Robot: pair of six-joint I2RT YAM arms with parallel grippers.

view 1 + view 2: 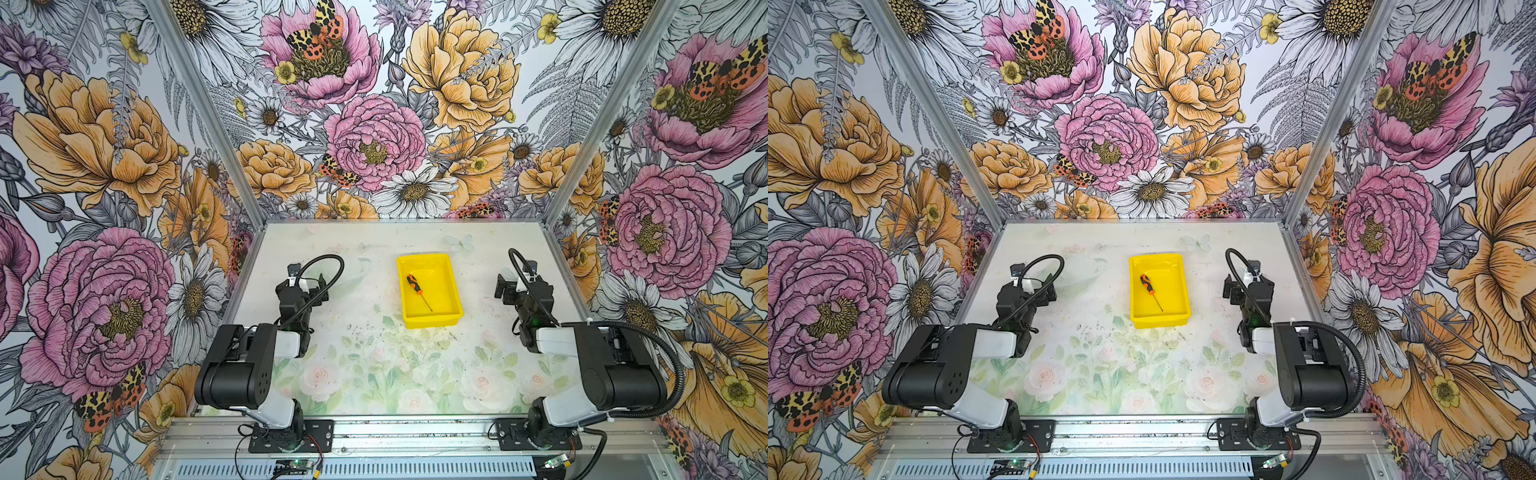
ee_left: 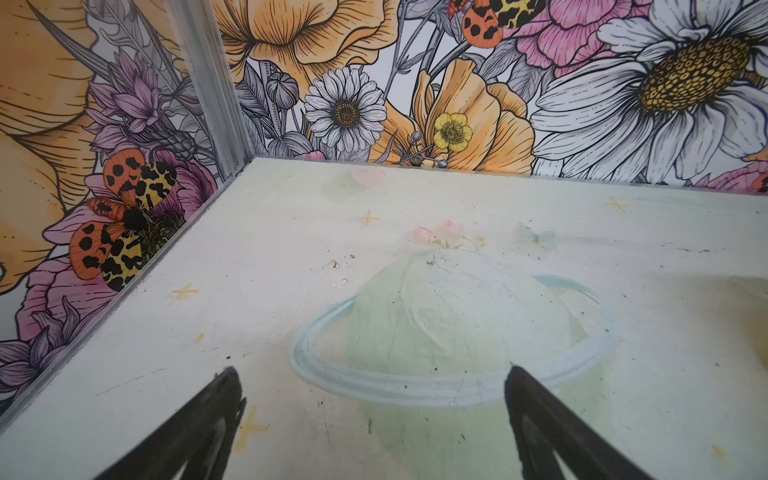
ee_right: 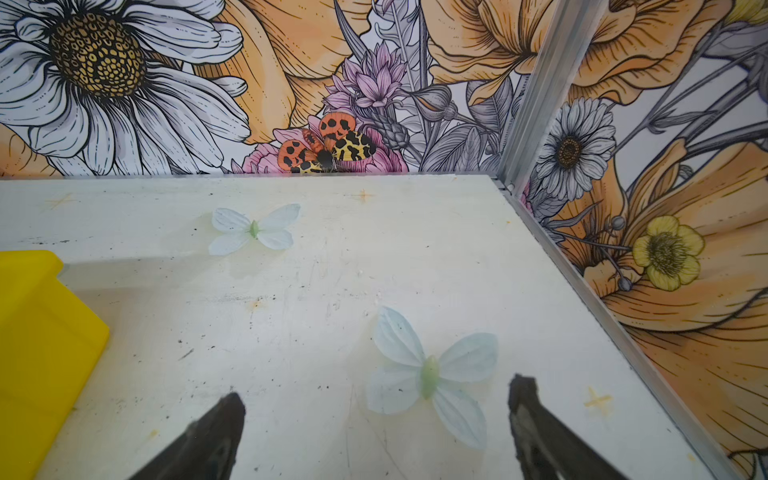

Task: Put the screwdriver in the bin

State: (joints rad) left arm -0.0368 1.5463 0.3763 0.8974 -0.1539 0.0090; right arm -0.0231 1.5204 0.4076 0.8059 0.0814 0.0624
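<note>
The screwdriver [image 1: 417,289] [image 1: 1149,287], with its orange-and-black handle and thin dark shaft, lies slantwise on the floor of the yellow bin [image 1: 432,321] [image 1: 1160,322] in both top views. The bin stands mid-table towards the back. My left gripper [image 2: 371,370] [image 1: 318,286] hovers left of the bin, open and empty over bare table. My right gripper [image 3: 378,386] [image 1: 503,287] sits right of the bin, open, with nothing between its fingers. In the right wrist view one corner of the bin [image 3: 41,353] shows beside the gripper; the screwdriver is hidden there.
Floral walls with aluminium corner posts [image 1: 253,216] [image 1: 548,216] close the table on three sides. The table top [image 1: 374,357] carries faded printed flowers, a printed planet [image 2: 449,332] and printed butterflies [image 3: 428,374]. Both arm bases stand on the front rail [image 1: 415,432].
</note>
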